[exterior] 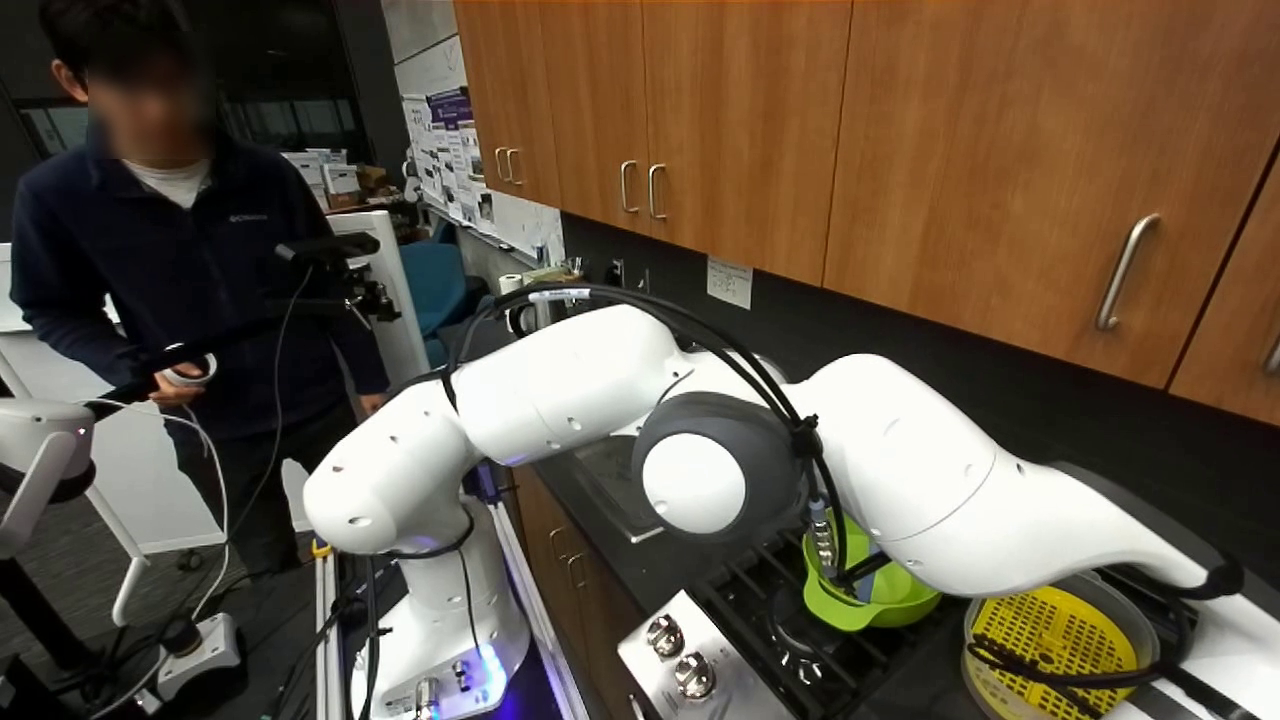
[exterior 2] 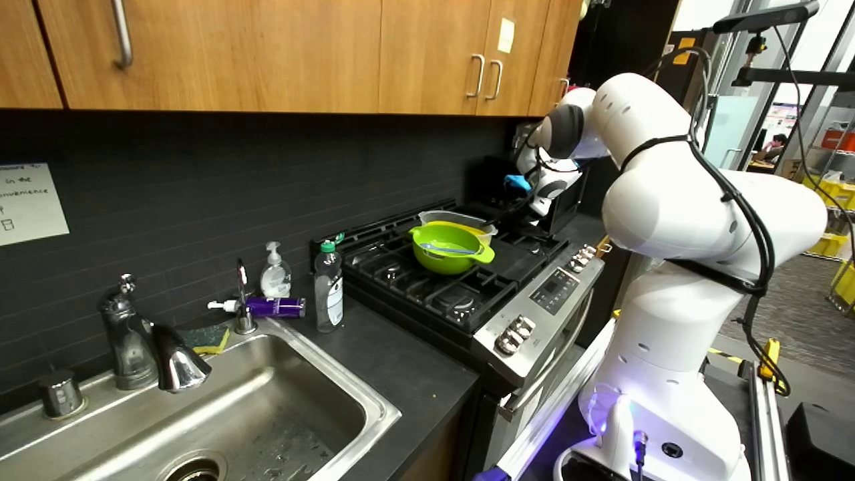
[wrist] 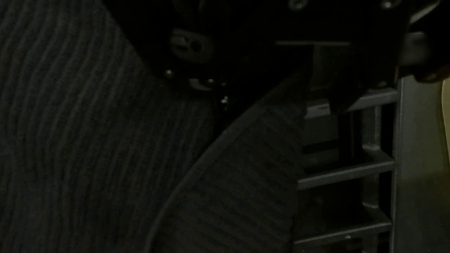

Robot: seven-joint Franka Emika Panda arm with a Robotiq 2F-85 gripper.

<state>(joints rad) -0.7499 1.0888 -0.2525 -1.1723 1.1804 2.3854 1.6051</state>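
Note:
In the dim wrist view my gripper point(wrist: 279, 114) reaches in from the top, its two dark fingers standing apart. Below and between them lies a dark ribbed cloth point(wrist: 70, 140), with a folded flap point(wrist: 239, 182) running up toward the palm. Whether a finger touches the flap is too dark to tell. Right of the cloth is the black stove grate point(wrist: 348, 174). Both exterior views show a green bowl point(exterior: 870, 605) on the stove; a blue utensil point(exterior 2: 447, 250) rests in it. A clear container with a yellow strainer point(exterior: 1060, 630) stands beside it. The gripper is out of frame in the first exterior view but partly visible in the second.
Wooden cabinets point(exterior 2: 280, 57) hang above the counter. Near the sink point(exterior 2: 300, 381) are a faucet point(exterior 2: 133, 341), a dish soap bottle point(exterior 2: 328, 287) and a purple bottle point(exterior 2: 274, 306). Something blue point(exterior 2: 518, 182) shows behind the wrist. A person point(exterior: 190, 280) stands behind the arm's base.

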